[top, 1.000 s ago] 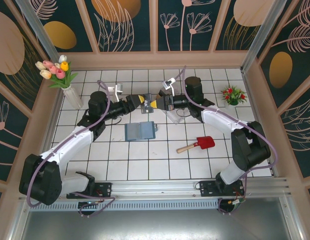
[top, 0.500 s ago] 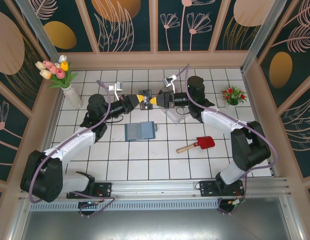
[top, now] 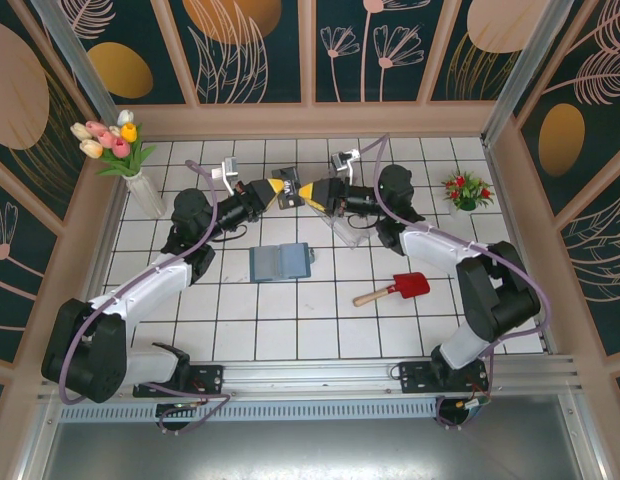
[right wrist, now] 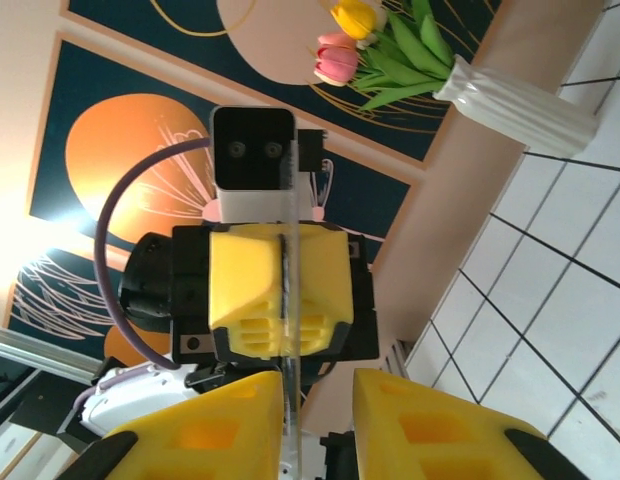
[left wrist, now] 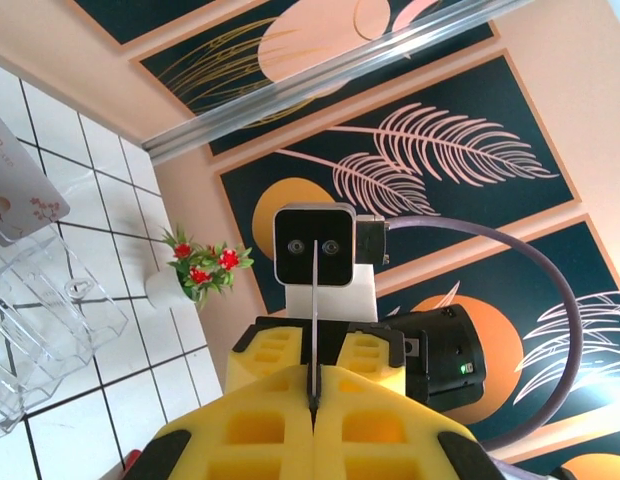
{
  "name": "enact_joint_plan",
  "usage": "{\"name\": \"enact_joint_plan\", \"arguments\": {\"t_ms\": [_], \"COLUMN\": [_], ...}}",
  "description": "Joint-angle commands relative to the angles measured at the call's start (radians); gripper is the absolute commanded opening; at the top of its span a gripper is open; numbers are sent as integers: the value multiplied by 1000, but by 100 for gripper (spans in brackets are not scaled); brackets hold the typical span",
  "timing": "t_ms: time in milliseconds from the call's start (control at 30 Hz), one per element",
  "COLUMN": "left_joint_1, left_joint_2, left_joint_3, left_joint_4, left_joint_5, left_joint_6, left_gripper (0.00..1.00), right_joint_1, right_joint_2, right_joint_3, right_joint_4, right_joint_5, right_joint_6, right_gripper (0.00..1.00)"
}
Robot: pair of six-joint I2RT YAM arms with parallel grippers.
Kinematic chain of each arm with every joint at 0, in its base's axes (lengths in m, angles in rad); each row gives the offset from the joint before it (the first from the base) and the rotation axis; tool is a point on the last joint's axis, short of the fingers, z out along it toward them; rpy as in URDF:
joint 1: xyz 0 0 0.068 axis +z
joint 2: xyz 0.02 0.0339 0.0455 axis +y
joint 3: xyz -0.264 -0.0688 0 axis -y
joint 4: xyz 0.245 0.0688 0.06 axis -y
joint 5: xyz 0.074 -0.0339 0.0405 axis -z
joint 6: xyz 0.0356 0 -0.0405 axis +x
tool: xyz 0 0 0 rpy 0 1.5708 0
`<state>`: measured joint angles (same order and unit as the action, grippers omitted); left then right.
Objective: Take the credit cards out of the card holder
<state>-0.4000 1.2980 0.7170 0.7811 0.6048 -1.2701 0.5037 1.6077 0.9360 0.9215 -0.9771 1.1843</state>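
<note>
Yellow left claw (left wrist: 312, 378) pinches card (left wrist: 317, 290) edge-on | top: blue holder (top: 280, 262) open

Slate-blue card holder (top: 280, 262) — red-bladed shovel (top: 395, 290), tan handle.

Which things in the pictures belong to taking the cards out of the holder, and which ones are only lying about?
For the job: dark card in the shut left gripper; pale card at the clear box; blue card holder.
Lying about: red toy shovel; tulip vase; small pot of red flowers.
</note>
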Motion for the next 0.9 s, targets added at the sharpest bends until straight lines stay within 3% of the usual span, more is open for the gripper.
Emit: {"name": "enact_joint_plan", "arguments": {"t_ms": [0, 167, 367, 433, 500, 567, 700, 800, 867], "left_joint_1": [-2, -2, -2, -2, -2, 0, 4, 4, 6], "left_joint_2": [-7, -8, -12, -20, -34, -51, -81, -115, -135], "left_joint_3": [9, 4, 16, 32, 48, 53, 57, 43, 23], "left_joint_4": [44, 22, -63, -158, -281, -376, -544, -647, -670], "left_joint_5": [-28, -51, -69, -96, -140, -182, -273, -392, -462], "left_joint_6": [-9, 3, 34, 62, 97, 137, 213, 257, 268], "left_gripper": [0, 0, 0, 21, 51, 67, 83, 98, 98], "right_joint_1": [14, 22, 21, 14, 2, -19, -64, -73, -74], "right_joint_2": [32, 45, 48, 34, 11, -18, -78, -114, -119], "right_joint_3": [24, 26, 29, 29, 34, 39, 79, 132, 164], "right_joint_4": [119, 122, 89, 39, -52, -165, -487, -741, -849], "right_joint_5": [13, 10, 10, 20, 35, 55, 150, 318, 407], "right_joint_6": [58, 60, 11, -42, -132, -244, -548, -814, -954], "right_gripper": [24, 19, 3, 0, 0, 0, 0, 0, 0]}}
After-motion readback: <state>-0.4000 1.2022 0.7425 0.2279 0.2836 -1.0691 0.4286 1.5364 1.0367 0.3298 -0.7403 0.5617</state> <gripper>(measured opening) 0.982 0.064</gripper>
